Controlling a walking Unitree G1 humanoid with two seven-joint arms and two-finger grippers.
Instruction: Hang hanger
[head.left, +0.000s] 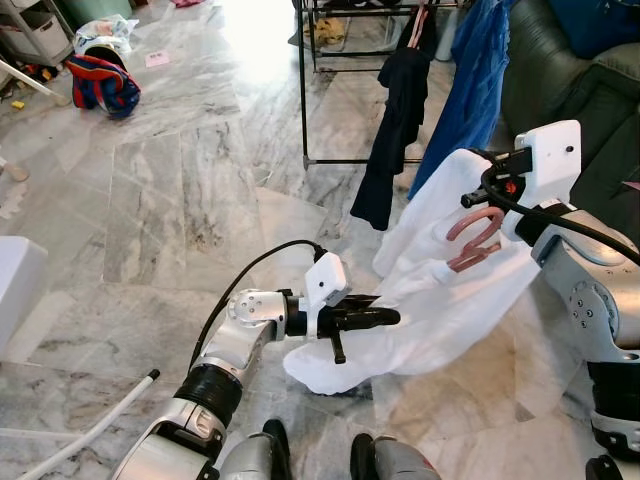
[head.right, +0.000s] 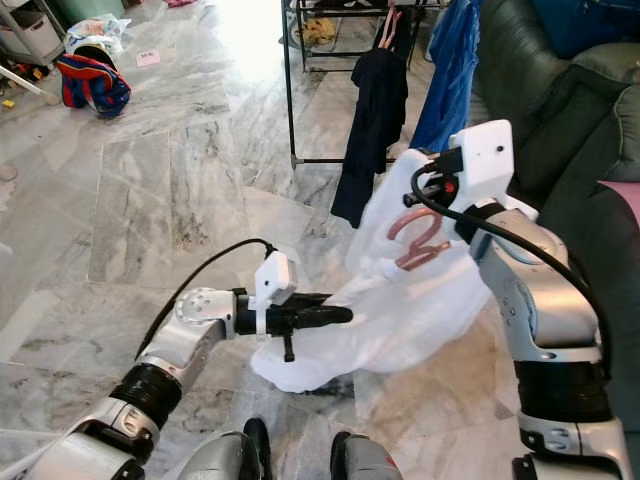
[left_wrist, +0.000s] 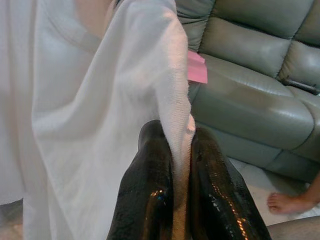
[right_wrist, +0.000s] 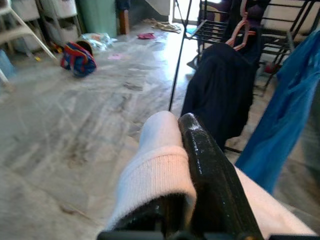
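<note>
- white garment (head.left: 450, 290) is stretched between both grippers, above the marble floor (head.left: 180, 200), with a pink hanger (head.left: 472, 238) sitting inside its upper part; looks held apart like this so the cloth stays spread on the hanger and doesn't drag.
- left gripper (head.left: 385, 318): fingers (left_wrist: 155, 190) pressed together, pinching a fold of the white cloth at the lower edge, clear in the left wrist view.
- left arm reaches forward, low and roughly level, forearm pointing to the robot's right, a black cable looping off the wrist.
- right gripper (head.right: 425, 185): raised, fingers (right_wrist: 210, 170) closed on a bunched piece of the white fabric near the top, by the hanger's hook; whether it also pinches the hanger itself i can't tell.
- right arm bent at the elbow, wrist lifted high, so the garment's top end sits higher than the left end.
- clothes rack (head.left: 310, 90) stands ahead with a black garment (head.left: 395, 130) and a blue garment (head.left: 465, 90) on it, near but apart from the white one; judged target for the hang, not yet reached.
- green sofa (head.left: 580, 90) on the right, striped bag (head.left: 105, 85) far left on the floor.
</note>
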